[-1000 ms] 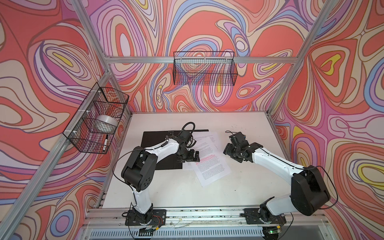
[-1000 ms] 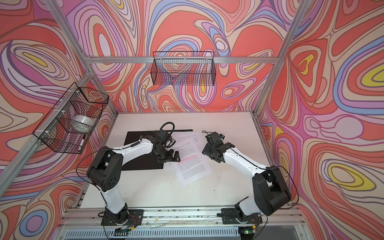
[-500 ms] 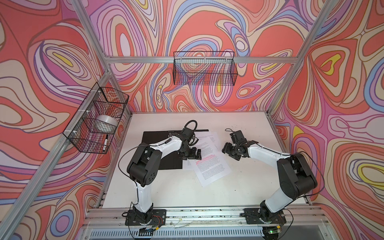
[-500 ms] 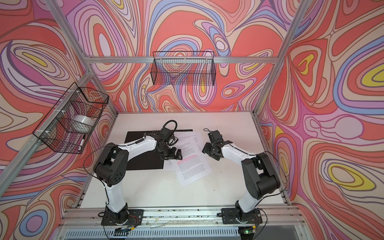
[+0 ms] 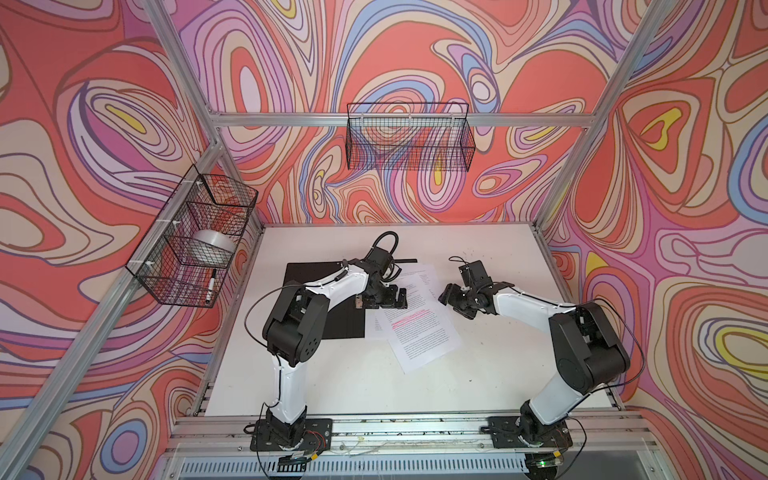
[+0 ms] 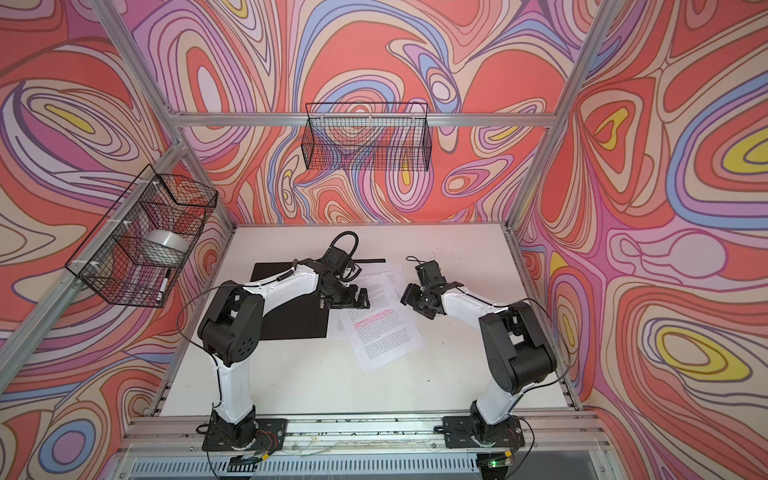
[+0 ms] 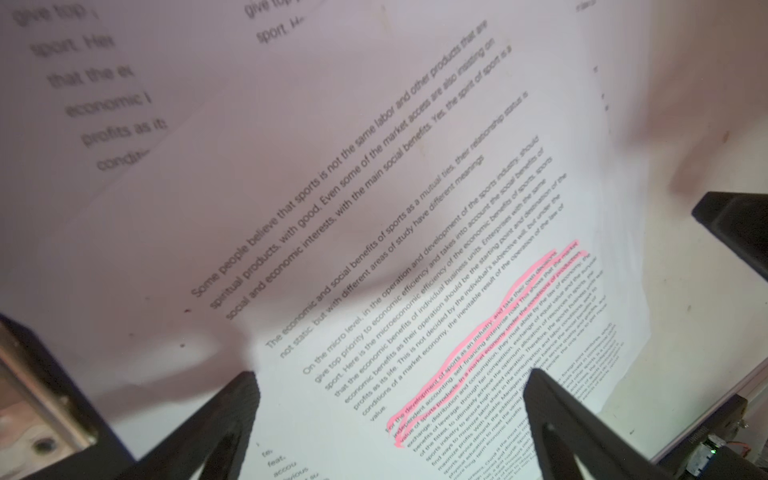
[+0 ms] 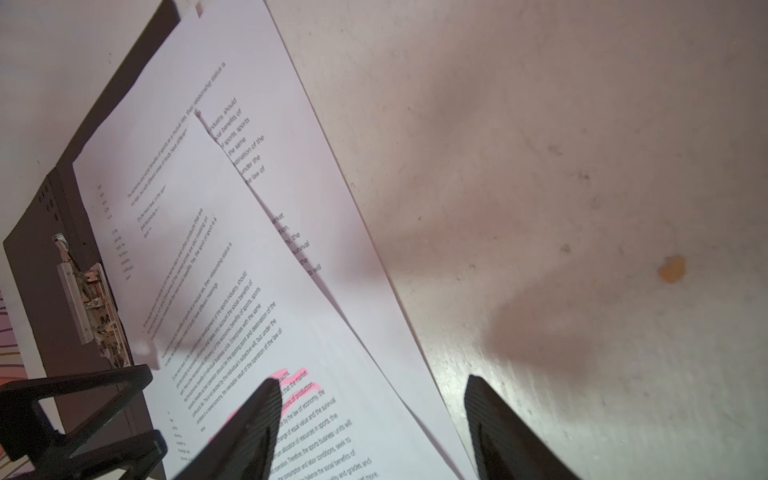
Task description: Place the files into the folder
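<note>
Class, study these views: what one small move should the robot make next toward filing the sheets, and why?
Probably lower the right gripper and nudge the files toward the clip of the folder. Its open, empty jaws straddle the sheets' outer edge, and the files lie fanned and skewed, partly on the table.

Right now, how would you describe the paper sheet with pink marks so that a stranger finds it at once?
On the white table, find the open black folder at the left. The printed sheets fan out to its right; take the top sheet, nearest the front rail. Only it carries pink highlighted lines.
</note>
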You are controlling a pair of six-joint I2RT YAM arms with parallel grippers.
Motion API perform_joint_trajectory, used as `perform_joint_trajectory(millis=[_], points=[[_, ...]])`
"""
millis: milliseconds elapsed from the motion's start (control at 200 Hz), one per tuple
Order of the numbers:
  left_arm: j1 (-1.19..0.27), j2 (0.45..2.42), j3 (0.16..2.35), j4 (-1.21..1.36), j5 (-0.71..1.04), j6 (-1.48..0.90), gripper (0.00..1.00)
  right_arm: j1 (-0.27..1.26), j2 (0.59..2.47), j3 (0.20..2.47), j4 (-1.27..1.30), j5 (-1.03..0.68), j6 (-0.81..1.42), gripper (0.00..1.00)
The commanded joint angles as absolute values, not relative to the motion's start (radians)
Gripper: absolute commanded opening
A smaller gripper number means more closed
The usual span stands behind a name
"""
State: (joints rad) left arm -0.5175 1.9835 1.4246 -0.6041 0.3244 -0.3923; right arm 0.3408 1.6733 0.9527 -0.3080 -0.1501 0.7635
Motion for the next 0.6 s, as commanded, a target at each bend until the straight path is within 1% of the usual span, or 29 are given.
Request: perform_joint_trajectory(millis=[0,190,265,371,431,476,596], points=[[-0.515,1.912,1.425,-0.709,0.258,-0.396,1.0,0.334,1.681,0.971,-0.357,-0.149,0.739,0.73],[-0.516,1.758,1.302,-0.75,0.25,-0.444,1.0,0.333,1.582,0.934,-0.471,-0.139,0.712,0.76],[-0.519,1.686,1.195,-0.698,0.285,-0.509,1.0,0.334,1.542,0.918,-0.519,-0.14,0.705,0.76],[-0.53,1.6,1.053,-0.624,0.339,-0.576,1.0,0.334,1.52,0.895,-0.53,-0.185,0.694,0.76],[-0.544,1.578,1.0,-0.593,0.357,-0.602,1.0,0.334,1.531,0.891,-0.536,-0.197,0.686,0.76],[-0.549,1.575,0.97,-0.555,0.403,-0.615,1.0,0.333,1.541,0.889,-0.53,-0.203,0.678,0.76],[-0.586,1.588,0.94,-0.511,0.455,-0.639,1.0,0.334,1.567,0.882,-0.511,-0.22,0.668,0.76]])
